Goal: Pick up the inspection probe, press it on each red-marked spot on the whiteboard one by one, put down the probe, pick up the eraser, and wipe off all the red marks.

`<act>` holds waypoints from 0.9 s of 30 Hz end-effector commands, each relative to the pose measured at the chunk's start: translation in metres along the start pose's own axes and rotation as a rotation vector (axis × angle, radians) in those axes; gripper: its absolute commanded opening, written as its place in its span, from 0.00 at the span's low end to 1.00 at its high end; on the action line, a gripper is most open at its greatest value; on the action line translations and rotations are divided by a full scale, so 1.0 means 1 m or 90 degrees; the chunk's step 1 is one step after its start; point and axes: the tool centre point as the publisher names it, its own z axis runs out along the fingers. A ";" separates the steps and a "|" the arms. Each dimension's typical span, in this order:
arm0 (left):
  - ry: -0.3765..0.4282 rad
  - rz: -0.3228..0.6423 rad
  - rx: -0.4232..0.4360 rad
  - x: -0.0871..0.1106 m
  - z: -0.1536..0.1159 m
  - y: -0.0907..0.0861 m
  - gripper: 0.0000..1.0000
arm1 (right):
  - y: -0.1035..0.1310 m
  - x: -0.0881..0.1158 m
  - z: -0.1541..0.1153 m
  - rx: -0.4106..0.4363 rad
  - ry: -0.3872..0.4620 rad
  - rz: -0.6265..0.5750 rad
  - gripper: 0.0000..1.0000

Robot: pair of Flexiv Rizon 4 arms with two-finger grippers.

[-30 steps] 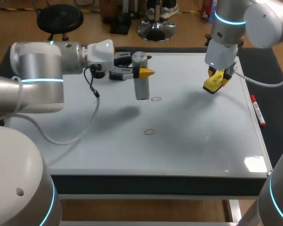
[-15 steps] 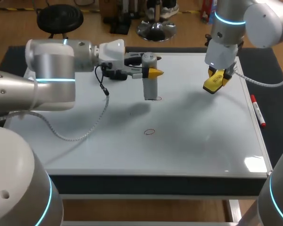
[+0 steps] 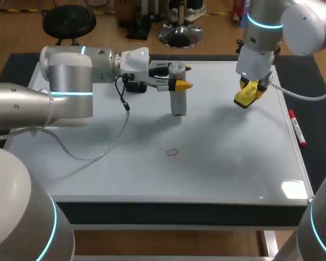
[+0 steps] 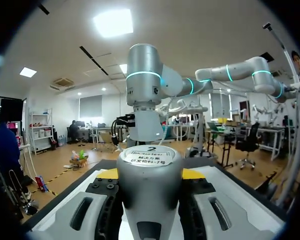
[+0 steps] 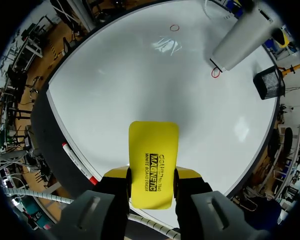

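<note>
Over whiteboard (image 3: 223, 163): level left pincer (image 3: 177, 82) tight on upright probe (image 3: 177, 102), right pincer (image 3: 248, 93) on eraser (image 5: 153, 160).

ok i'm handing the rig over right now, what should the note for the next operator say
Left gripper: shut on the probe, which is upright, coming down to the far mark on the whiteboard.
Right gripper: shut on the eraser, held above the board's right part.
Near mark: uncovered, toward the front edge.
Done: probe picked up; eraser already in hand.
Left: probably press the far mark and the near mark, put the probe down, then wipe both marks.
</note>
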 end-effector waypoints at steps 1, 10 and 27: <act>0.010 -0.002 0.000 -0.009 0.005 0.005 0.00 | -0.001 0.000 -0.001 0.001 0.002 -0.001 0.00; 0.017 -0.004 -0.001 -0.011 0.007 0.011 0.00 | -0.001 0.000 -0.001 0.001 0.002 -0.001 0.00; 0.024 -0.006 -0.009 -0.011 0.006 0.020 0.00 | -0.001 0.000 -0.001 0.001 0.002 -0.001 0.00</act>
